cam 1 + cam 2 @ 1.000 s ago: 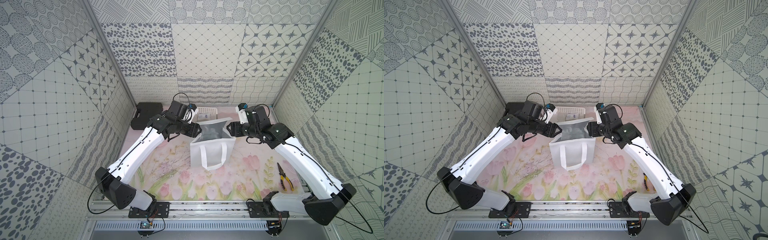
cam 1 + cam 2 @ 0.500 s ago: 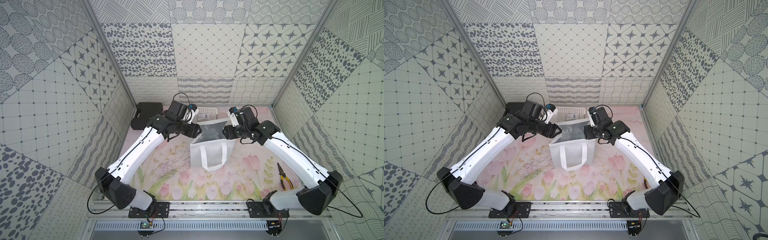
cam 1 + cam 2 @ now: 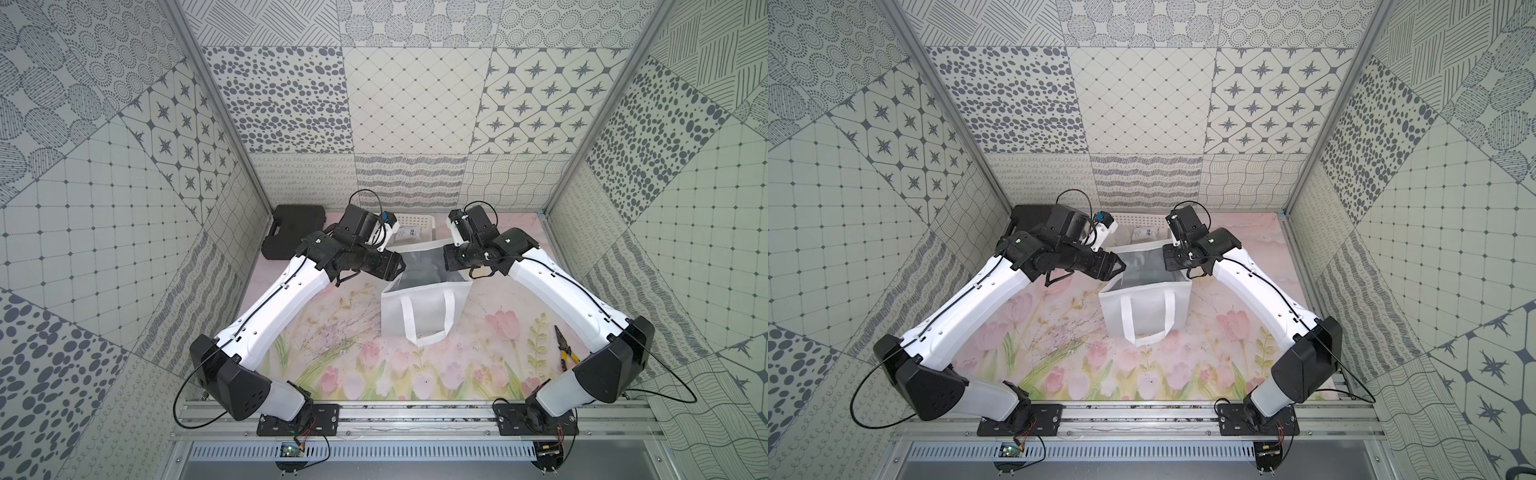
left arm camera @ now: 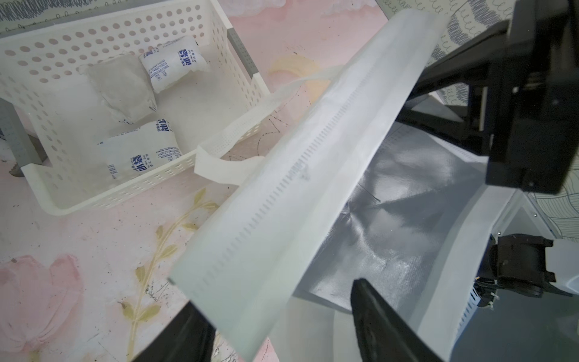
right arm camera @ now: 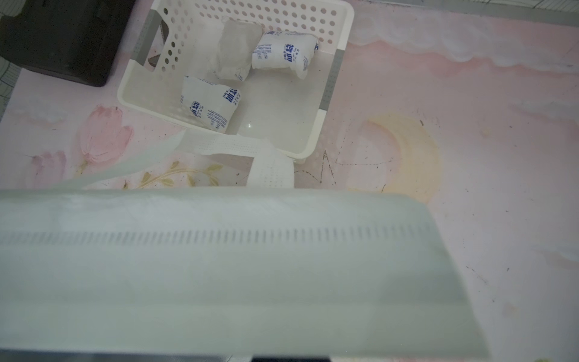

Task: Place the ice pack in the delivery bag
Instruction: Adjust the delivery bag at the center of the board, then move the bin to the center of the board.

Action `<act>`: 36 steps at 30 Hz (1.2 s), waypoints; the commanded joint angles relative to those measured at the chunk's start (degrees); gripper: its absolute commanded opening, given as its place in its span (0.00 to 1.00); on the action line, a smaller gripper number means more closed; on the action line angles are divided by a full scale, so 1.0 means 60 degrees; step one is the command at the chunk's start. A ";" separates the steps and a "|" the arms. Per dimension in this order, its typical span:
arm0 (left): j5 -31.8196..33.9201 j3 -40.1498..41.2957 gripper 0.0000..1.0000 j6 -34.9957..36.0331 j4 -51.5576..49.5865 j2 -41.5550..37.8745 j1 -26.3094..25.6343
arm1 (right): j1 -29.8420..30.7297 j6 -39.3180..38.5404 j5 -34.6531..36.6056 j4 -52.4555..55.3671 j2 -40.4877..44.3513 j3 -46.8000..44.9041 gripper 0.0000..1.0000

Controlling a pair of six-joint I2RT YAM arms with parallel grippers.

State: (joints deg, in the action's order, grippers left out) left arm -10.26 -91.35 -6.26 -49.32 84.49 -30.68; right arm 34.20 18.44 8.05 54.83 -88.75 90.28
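The left end effector [image 4: 275, 299] is spread. Its 2 black fingers [image 4: 376, 319] straddle the raised rim flap of the delivery bag [image 4: 282, 188], 1 outside it over the counter [image 4: 94, 250] and 1 over the silver lining. Across the bag's mouth, the right end effector [image 4: 405, 103] is pressed together and seems to pinch the far end of that same flap. In its own wrist view the blurred flap covers its pads, and only a dark sliver shows at the frame edge.

Past the flap from both end effectors, a strap handle [image 5: 269, 169] droops onto the counter against the white perforated basket [image 4: 125, 188]. The nearest ice pack [image 4: 141, 156] lies inside, just behind the basket's near wall with its blue print up, well apart from either end effector. 2 more ice packs [image 4: 120, 87] lie deeper in the basket, touching each other. 1 shows a plain face, and its print is mostly hidden.

Beyond the left end effector, beside the basket, sits a black case [image 3: 291, 232].

The flap hides part of the bag's floor, and the crumpled foil there is hard to read. The left wrist view cuts off the basket's far corner. In both top views the wrist and the bag cover most of the basket.
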 commanded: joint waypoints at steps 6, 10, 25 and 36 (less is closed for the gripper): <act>0.0370 -0.1591 0.78 -0.0838 -0.0296 0.0533 0.0222 | -0.1476 0.0467 0.0801 0.0768 0.1667 -0.0460 0.00; 0.0378 -0.1860 0.78 -0.1404 0.0299 0.1580 0.0580 | -0.2354 0.0399 0.0826 0.0867 0.2266 -0.0807 0.00; 0.1125 -0.7673 0.63 -0.2839 -0.1289 0.9105 0.0891 | -0.2795 0.0884 -0.0098 0.0363 0.2766 -0.1252 0.00; 0.1458 -0.3298 0.55 -0.2648 -0.0787 0.7319 0.0751 | -0.3511 0.0386 -0.0700 0.0311 0.2639 -0.0838 0.00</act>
State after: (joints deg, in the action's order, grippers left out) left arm -3.68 -121.23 -21.37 -51.46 134.63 -26.00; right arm 13.91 21.93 5.74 59.20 -73.49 83.02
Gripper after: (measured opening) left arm 0.555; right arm 0.061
